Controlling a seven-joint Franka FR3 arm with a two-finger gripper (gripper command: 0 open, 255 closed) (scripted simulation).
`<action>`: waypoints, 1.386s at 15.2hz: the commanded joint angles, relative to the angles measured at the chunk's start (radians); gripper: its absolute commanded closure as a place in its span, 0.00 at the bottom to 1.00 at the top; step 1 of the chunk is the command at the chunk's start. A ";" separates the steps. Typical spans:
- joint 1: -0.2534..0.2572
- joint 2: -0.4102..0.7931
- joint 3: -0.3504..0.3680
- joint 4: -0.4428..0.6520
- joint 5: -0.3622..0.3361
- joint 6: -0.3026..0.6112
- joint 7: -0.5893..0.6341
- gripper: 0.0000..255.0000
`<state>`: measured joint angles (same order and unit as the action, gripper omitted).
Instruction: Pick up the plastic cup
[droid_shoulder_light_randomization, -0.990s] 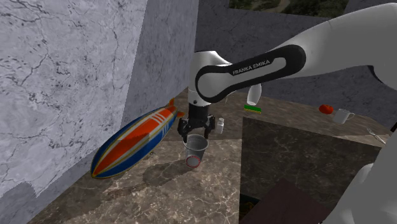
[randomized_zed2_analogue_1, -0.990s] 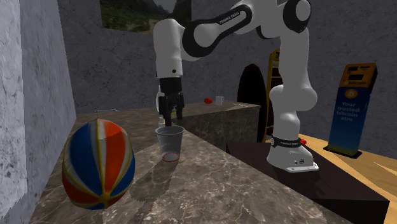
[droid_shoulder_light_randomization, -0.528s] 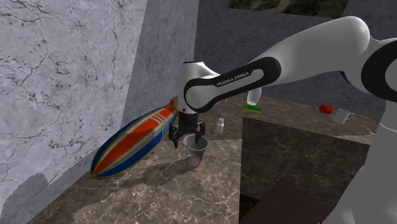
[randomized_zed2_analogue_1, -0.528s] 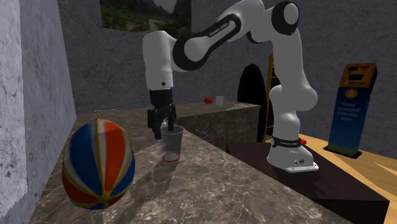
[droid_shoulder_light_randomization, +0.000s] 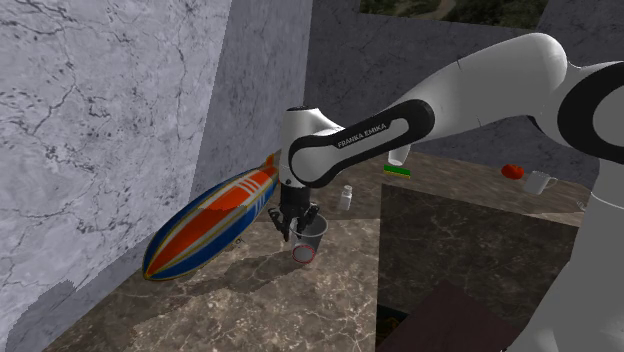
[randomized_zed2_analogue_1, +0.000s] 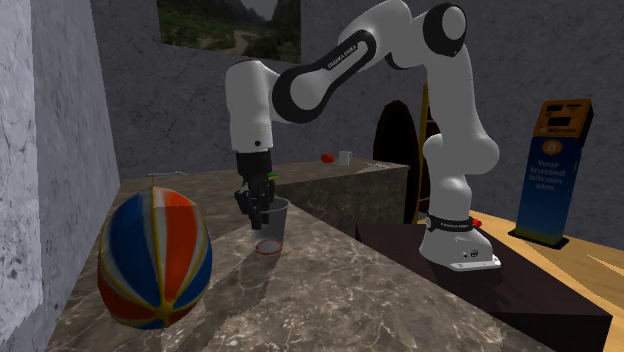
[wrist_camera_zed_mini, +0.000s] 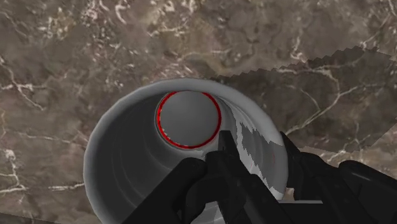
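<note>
The cup stood upright on the marble desk, mouth up. It was a translucent grey tumbler with a red ring around its base. You had the gripper lowered over its rim. In the wrist view one black finger reached down inside the cup and the other hung outside, with the wall passing between them. The fingers stood apart and had not closed on that wall, so nothing was held.

I would judge the cup light, thin-walled and smooth. It would likely flex under a hard squeeze and could slide or swing between the fingers. The wall just below the rim, where you were already placed, looked like the sensible place to take it. Close gently, and lift straight up so it does not pivot.

A striped orange, blue and white toy airship lay on the desk near the cup, toward the shoulder view's left and not touching it. A small white bottle stood behind the cup. Farther along the desk were a red fruit and a white mug, well apart from your work.
</note>
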<state>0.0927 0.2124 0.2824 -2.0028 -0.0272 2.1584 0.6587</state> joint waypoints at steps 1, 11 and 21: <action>0.000 0.000 0.000 0.000 0.000 0.000 0.000 1.00; -0.002 -0.025 0.002 0.024 0.008 -0.048 -0.005 1.00; -0.006 -0.077 0.005 0.097 0.025 -0.172 -0.013 1.00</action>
<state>0.0874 0.1395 0.2874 -1.9148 -0.0033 2.0000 0.6472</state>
